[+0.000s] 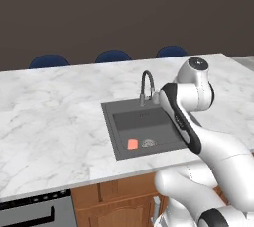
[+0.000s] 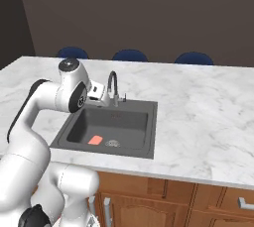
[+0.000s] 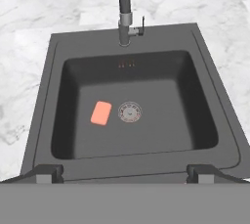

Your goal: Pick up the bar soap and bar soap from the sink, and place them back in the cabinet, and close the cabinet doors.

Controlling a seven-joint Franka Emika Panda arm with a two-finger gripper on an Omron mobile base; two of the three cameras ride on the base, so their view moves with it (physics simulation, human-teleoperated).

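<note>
One salmon-pink bar soap (image 3: 101, 113) lies flat on the floor of the dark grey sink (image 3: 161, 135), just left of the round drain strainer (image 3: 130, 112). The base views show the same bar soap (image 1: 132, 143) (image 2: 95, 140) at the near side of the sink (image 1: 139, 120) (image 2: 119, 122). My gripper (image 3: 127, 174) hovers high over the sink's near rim, looking straight down into it. It is open, fingers (image 3: 49, 173) wide apart and holding nothing. The cabinet and the cabinet doors are in view.
A dark arched faucet (image 3: 124, 8) (image 1: 147, 85) rises at the sink's far edge. White marble counter (image 1: 49, 112) surrounds the basin. Blue chairs (image 1: 49, 61) stand behind the counter. Below the counter are wooden drawers (image 2: 198, 196) and a dark appliance front (image 1: 34, 211).
</note>
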